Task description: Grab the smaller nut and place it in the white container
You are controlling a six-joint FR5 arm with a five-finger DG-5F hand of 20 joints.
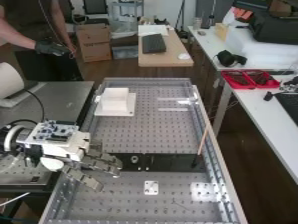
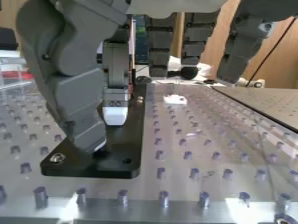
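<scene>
Early stage as I see it from here: pick not done, place not done. Hand (image 1: 100,163) is at lower left in the high view, fingers spread and loosely extended, well open, nothing visibly held. Ring-shaped piece (image 1: 134,159), probably a nut, sits on the black plate (image 1: 170,162) just right of the fingers, around the middle; can't tell whether it's the smaller one, no sure size match. White container (image 1: 115,102) is at upper left of the bed, on a white base (image 1: 127,112). Left to do: settle which nut, close on it, lift, carry up the frame, release. Edges: the plate's raised edge is close to the fingertips, so a low sweep could scrape. Right rail (image 1: 218,154) has a thin stick (image 1: 203,143) leaning by it; small white bracket (image 1: 151,187) is lower centre. Best travel room looks like the perforated bed (image 1: 148,135) between plate and container. Container's walls and base edge need height on approach; a low carry might clip them.
</scene>
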